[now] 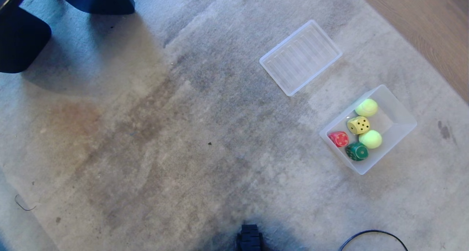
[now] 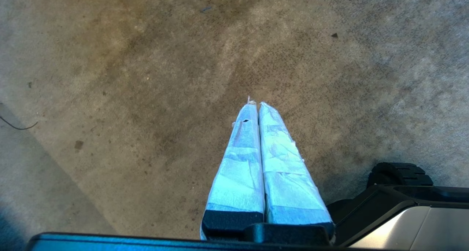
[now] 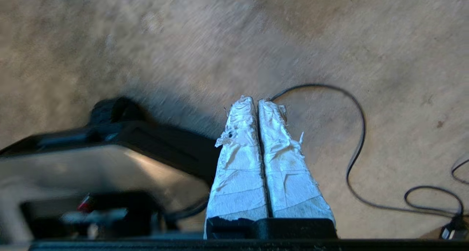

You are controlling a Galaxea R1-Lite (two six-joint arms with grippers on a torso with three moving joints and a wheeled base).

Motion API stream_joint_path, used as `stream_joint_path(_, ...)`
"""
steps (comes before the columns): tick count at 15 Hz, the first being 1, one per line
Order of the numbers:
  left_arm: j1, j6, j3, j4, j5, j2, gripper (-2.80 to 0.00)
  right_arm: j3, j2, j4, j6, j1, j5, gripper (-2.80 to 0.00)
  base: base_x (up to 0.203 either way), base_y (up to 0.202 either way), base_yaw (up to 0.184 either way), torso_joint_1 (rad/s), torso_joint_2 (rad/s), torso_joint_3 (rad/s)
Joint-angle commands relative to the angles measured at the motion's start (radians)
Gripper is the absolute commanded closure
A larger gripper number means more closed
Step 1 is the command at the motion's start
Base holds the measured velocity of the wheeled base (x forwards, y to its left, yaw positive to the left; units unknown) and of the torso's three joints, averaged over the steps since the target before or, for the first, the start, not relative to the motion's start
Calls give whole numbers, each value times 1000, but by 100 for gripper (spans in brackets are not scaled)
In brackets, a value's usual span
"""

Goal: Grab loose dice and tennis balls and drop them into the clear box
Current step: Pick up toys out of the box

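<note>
The box (image 1: pixel 397 124) sits on the carpet (image 1: pixel 165 133) at the right, holding two balls (image 1: pixel 366 107) and the yellow, red and green dice (image 1: pixel 358 125). Both the left gripper (image 2: pixel 255 105) and right gripper (image 3: pixel 254 100) are closed and empty, over bare carpet near the robot's base, well apart from the box. A cable (image 3: pixel 357 148) lies by the right one.

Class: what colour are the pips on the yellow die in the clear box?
Black pips on the yellow rounded-corner die; head view shows it best.

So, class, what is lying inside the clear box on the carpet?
Inside the clear box: two tennis balls and three dice, yellow, red and green. No cream die shows.
</note>
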Motion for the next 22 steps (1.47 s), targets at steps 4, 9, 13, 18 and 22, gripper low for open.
stream_joint_path(4,0,-1,0,1,1,0,0,363,-7,-453,-43,1,-84,0,0,0,0,0,0,0)
stream_joint_path(9,0,-1,0,1,1,0,0,356,-7,-416,-64,1,-84,0,0,0,0,0,0,0)
stream_joint_path(13,0,-1,0,1,1,0,0,356,-7,-417,-69,1,-83,0,0,0,0,0,0,0)
stream_joint_path(18,0,-1,0,1,1,0,0,356,-8,-417,-69,1,-83,0,0,0,0,0,0,0)
stream_joint_path(22,0,-1,0,1,1,0,0,356,-8,-417,-69,1,-83,0,0,0,0,0,0,0)
